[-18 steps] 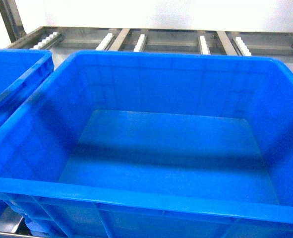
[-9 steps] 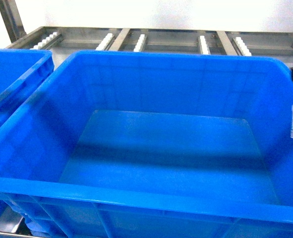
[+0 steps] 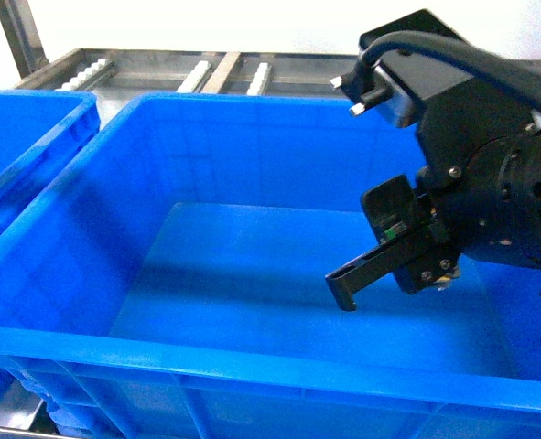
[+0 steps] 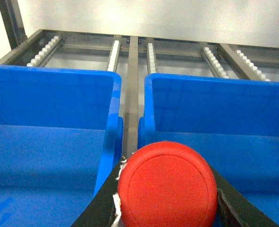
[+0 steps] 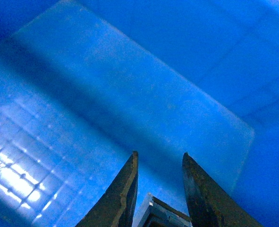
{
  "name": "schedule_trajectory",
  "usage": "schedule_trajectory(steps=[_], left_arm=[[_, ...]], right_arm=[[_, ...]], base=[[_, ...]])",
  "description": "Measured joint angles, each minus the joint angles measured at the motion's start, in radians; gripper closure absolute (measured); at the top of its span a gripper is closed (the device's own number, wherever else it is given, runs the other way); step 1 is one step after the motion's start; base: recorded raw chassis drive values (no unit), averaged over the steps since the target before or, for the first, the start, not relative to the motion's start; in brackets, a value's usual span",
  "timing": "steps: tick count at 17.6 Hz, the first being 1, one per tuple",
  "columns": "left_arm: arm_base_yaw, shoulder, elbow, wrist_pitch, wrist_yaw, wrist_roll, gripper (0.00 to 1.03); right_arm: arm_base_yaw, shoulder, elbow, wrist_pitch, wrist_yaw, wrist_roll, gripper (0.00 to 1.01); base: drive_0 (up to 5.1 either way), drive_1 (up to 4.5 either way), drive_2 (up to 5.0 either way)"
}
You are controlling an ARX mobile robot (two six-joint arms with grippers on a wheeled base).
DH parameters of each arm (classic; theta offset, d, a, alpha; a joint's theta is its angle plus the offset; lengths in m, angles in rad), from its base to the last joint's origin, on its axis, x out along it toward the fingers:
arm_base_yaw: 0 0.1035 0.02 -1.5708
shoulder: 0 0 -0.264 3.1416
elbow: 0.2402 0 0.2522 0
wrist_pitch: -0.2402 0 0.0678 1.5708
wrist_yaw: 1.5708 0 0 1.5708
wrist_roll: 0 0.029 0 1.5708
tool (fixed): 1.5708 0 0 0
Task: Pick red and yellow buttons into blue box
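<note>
The red button [image 4: 167, 189] fills the bottom of the left wrist view, and my left gripper [image 4: 167, 166] is shut on it, above the gap between two blue bins. My left gripper is out of the head view. The big blue box [image 3: 252, 361] fills the head view. My right gripper [image 3: 371, 265] hangs inside its right half, above the floor. In the right wrist view my right gripper [image 5: 160, 154] is shut on a black-and-metal button body [image 5: 163, 213], over the blue box floor [image 5: 130, 94]. That button's cap is hidden; a sliver of yellow [image 3: 445, 269] shows under the gripper.
A second blue bin [image 3: 23, 137] stands to the left of the box, with a narrow metal rail [image 4: 131, 94] between them. Behind both runs a steel roller rack [image 3: 252, 73] against a white wall. The right arm's black wrist and cable [image 3: 471, 137] overhang the box's right wall.
My right arm has swung in from the right edge and now hangs over the right half of the blue box. The box itself has not moved.
</note>
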Motion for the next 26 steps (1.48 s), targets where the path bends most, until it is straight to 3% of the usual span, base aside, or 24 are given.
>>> schedule_trajectory(steps=[3,7,9,11,15,18,20,21,22,24,25,26], left_arm=[[0.0,0.0,0.0,0.0,0.0,0.0,0.72],[0.0,0.0,0.0,0.0,0.0,0.0,0.72],[0.0,0.0,0.0,0.0,0.0,0.0,0.72],[0.0,0.0,0.0,0.0,0.0,0.0,0.72],[0.0,0.0,0.0,0.0,0.0,0.0,0.72],[0.0,0.0,0.0,0.0,0.0,0.0,0.72],[0.0,0.0,0.0,0.0,0.0,0.0,0.72],[0.0,0.0,0.0,0.0,0.0,0.0,0.72],[0.0,0.0,0.0,0.0,0.0,0.0,0.72],[0.0,0.0,0.0,0.0,0.001,0.0,0.72],[0.0,0.0,0.0,0.0,0.0,0.0,0.72],[0.0,0.0,0.0,0.0,0.0,0.0,0.72]], right_arm=[[-0.014,0.069,0.066,-0.098,-0.057,0.025,0.74],[-0.02,0.073,0.068,-0.097,-0.085,0.045,0.4],[-0.034,0.069,0.043,-0.01,-0.095,0.063,0.18],[-0.058,0.033,-0.013,0.106,-0.077,0.074,0.03],[-0.151,-0.141,-0.145,0.358,-0.035,0.095,0.03],[-0.211,-0.253,-0.232,0.436,-0.063,0.111,0.03],[-0.322,-0.399,-0.365,0.463,-0.106,0.12,0.03],[-0.39,-0.489,-0.433,0.493,-0.113,0.133,0.03],[-0.432,-0.584,-0.48,0.477,-0.11,0.124,0.03],[-0.532,-0.764,-0.541,0.364,-0.153,0.127,0.03],[-0.58,-0.857,-0.561,0.321,-0.169,0.146,0.03],[-0.597,-0.941,-0.578,0.28,-0.176,0.167,0.03]], base=[[0.0,0.0,0.0],[0.0,0.0,0.0],[0.0,0.0,0.0],[0.0,0.0,0.0],[0.0,0.0,0.0],[0.0,0.0,0.0],[0.0,0.0,0.0],[0.0,0.0,0.0],[0.0,0.0,0.0],[0.0,0.0,0.0],[0.0,0.0,0.0],[0.0,0.0,0.0]])
